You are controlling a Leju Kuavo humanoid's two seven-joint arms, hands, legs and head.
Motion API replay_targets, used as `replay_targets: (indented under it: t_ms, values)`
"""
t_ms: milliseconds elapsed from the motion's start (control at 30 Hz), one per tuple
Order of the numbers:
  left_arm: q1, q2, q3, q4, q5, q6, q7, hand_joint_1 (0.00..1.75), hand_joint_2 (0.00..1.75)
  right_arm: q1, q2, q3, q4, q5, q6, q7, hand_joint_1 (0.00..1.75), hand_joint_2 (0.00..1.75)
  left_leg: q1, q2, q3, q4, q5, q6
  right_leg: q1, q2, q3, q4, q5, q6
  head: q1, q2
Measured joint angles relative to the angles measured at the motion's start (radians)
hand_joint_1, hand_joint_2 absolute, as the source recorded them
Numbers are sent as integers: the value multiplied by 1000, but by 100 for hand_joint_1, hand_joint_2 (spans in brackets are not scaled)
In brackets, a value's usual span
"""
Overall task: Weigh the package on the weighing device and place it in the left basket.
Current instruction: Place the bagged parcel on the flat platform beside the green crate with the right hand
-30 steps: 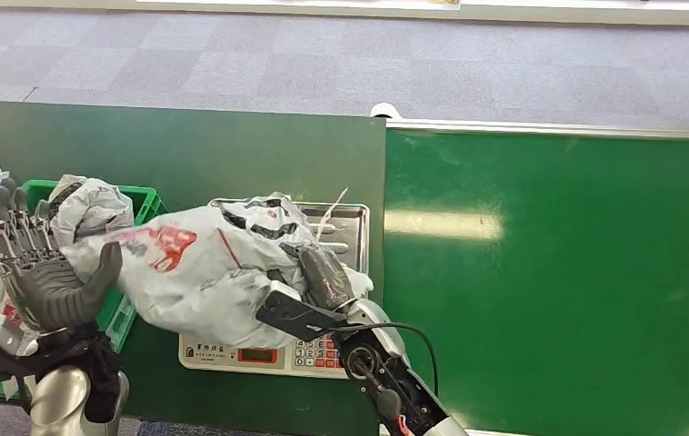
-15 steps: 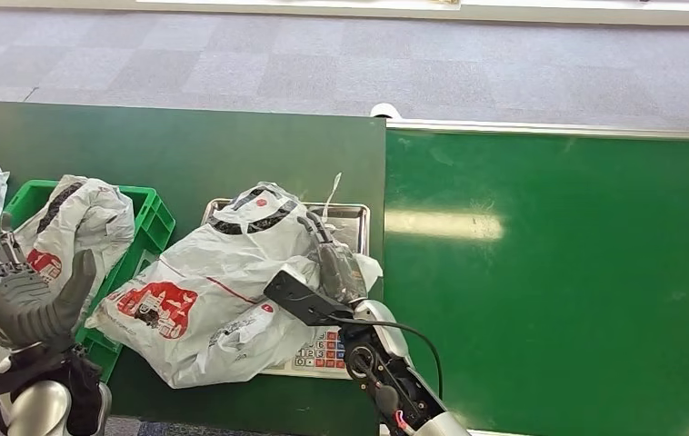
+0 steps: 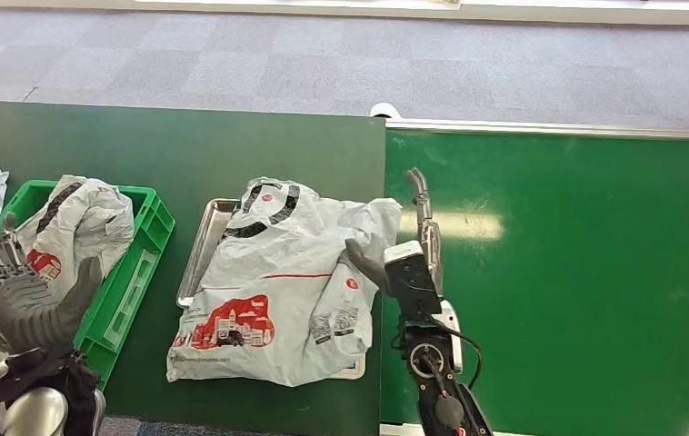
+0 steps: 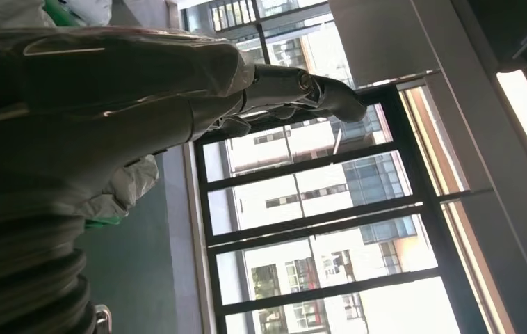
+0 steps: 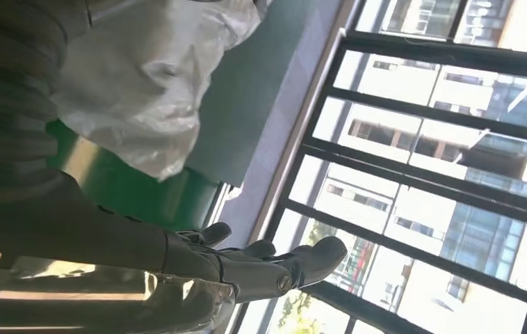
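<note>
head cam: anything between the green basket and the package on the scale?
Just bare dark green table. In the head view, an empty strip separates the green basket from the package covering the scale.

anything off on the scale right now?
Yes. The package sprawls over the scale, hiding its keypad, and overhangs the tray's near and right edges. Neither the left hand nor the right hand holds it.

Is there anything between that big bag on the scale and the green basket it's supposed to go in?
Nothing stands on the table between the package and the green basket, but another bag already lies inside the basket.
</note>
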Motion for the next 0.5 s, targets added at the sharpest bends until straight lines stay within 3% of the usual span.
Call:
replay_targets:
  t_ms: [500]
  values:
    - [-31,22,-118,26,-81,-80,48,0,175,63,-52,-45,-193,-49,38,-58,0,175,0,0,0,0,0,0,0,0,0,0,0,0,0,0]
